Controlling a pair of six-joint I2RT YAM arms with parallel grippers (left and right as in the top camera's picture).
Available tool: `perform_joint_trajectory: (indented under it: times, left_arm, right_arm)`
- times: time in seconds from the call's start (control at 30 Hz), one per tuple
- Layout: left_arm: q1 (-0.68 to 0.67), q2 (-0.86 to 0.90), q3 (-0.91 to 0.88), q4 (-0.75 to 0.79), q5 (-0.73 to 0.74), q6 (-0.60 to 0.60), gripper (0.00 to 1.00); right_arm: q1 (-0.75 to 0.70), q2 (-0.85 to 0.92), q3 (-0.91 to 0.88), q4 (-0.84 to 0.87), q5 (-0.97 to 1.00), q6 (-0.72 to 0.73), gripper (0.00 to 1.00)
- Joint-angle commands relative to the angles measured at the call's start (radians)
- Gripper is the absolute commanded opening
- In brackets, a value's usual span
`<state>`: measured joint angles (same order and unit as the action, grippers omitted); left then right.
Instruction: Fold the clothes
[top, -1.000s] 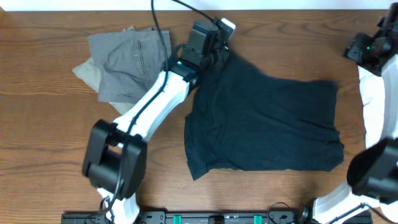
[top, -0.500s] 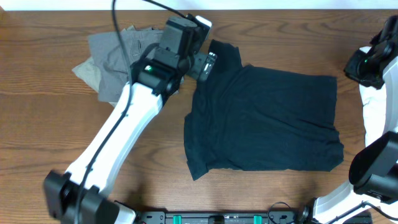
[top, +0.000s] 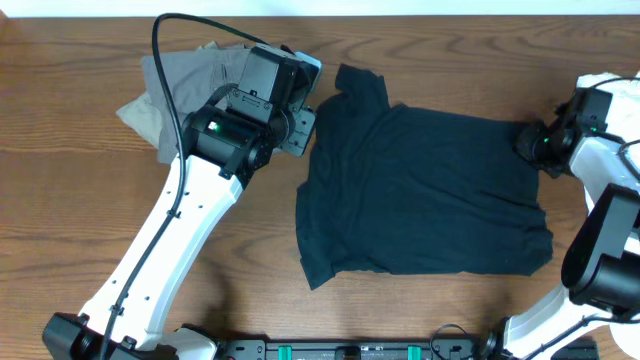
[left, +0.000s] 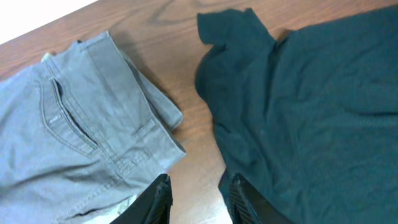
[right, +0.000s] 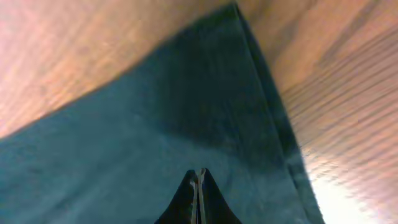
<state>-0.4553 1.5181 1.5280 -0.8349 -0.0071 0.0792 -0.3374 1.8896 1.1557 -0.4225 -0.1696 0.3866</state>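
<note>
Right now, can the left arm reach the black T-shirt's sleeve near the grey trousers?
Probably yes. The left gripper hovers with its jaws open over the bare table, between the trousers and the T-shirt. The sleeve lies just ahead, with nothing on it.

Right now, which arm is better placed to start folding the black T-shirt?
Right. The right hand is shut at the T-shirt's far right corner, apparently on the hem, ready to draw it across. The left hand hangs open over bare table between the sleeve and the grey trousers, holding nothing.
</note>
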Motion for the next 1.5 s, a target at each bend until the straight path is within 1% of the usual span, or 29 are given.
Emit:
perform_joint_trajectory:
  times: [0.0,0.07,0.13,0.2,0.27,0.33,0.37,0.43,0.47,0.63,0.7,0.73,0.8,0.93,1.03,1.17,1.27,1.33,1.4,1.47]
  left_arm:
    - [0.0,-0.015,0.016,-0.017,-0.001,-0.014,0.33]
    - [0.0,-0.015,0.016,-0.026,-0.001,-0.014,0.34]
    - [0.0,-0.015,0.016,-0.036,-0.001,-0.014,0.34]
    - [0.0,-0.015,0.016,-0.043,-0.001,-0.016,0.46]
    - [0.0,-0.015,0.016,-0.047,-0.001,-0.04,0.52]
    - [0.0,-0.015,0.016,-0.049,-0.001,-0.051,0.56]
    - [0.0,-0.015,0.016,-0.048,0.0,-0.051,0.58]
    - [0.0,-0.014,0.016,-0.046,0.026,-0.051,0.66]
    - [0.0,-0.014,0.016,-0.043,0.04,-0.051,0.69]
    - [0.0,-0.009,0.014,-0.05,0.052,-0.051,0.73]
    - [0.0,-0.006,0.012,-0.062,0.052,-0.059,0.73]
    - [0.0,-0.003,0.012,-0.073,0.052,-0.059,0.73]
    - [0.0,0.002,0.011,-0.095,0.052,-0.059,0.74]
    - [0.0,0.018,-0.014,-0.141,0.054,-0.091,0.75]
    - [0.001,0.04,-0.055,-0.164,0.124,-0.1,0.76]
    - [0.0,0.094,-0.126,-0.119,0.21,-0.1,0.75]
    - [0.001,0.166,-0.162,-0.105,0.261,-0.09,0.72]
    - [0.0,0.225,-0.172,-0.106,0.284,-0.057,0.72]
    - [0.0,0.291,-0.172,-0.106,0.292,-0.05,0.72]
    - [0.0,0.348,-0.172,-0.101,0.292,-0.039,0.72]
  right_arm:
    - [-0.003,0.048,-0.011,0.015,-0.002,0.04,0.01]
    - [-0.003,0.076,-0.011,0.011,0.037,0.048,0.01]
    - [-0.004,0.108,-0.011,0.008,0.121,0.047,0.01]
    - [-0.01,0.129,-0.011,0.003,0.271,0.047,0.01]
    - [-0.025,0.145,-0.007,0.004,0.389,0.062,0.02]
    - [-0.054,0.153,0.012,0.014,0.409,0.061,0.01]
    - [-0.067,0.155,0.022,0.021,0.4,0.061,0.01]
    - [-0.097,0.155,0.044,0.06,0.355,0.041,0.01]
    - [-0.108,0.155,0.056,0.072,0.331,0.031,0.01]
    - [-0.143,0.153,0.141,0.077,0.174,-0.01,0.01]
    - [-0.146,0.146,0.18,0.06,0.074,-0.069,0.01]
    - [-0.147,0.139,0.201,0.041,0.018,-0.101,0.02]
    - [-0.148,0.114,0.24,-0.01,-0.06,-0.134,0.06]
    - [-0.148,0.018,0.282,-0.086,-0.166,-0.145,0.17]
    - [-0.147,-0.082,0.284,-0.133,-0.232,-0.145,0.23]
    - [-0.138,-0.197,0.283,-0.253,-0.254,-0.139,0.25]
    - [-0.116,-0.248,0.283,-0.365,-0.254,-0.133,0.27]
    - [-0.098,-0.261,0.283,-0.439,-0.253,-0.133,0.29]
    - [-0.077,-0.262,0.283,-0.51,-0.252,-0.135,0.32]
    - [-0.058,-0.26,0.275,-0.548,-0.248,-0.158,0.32]
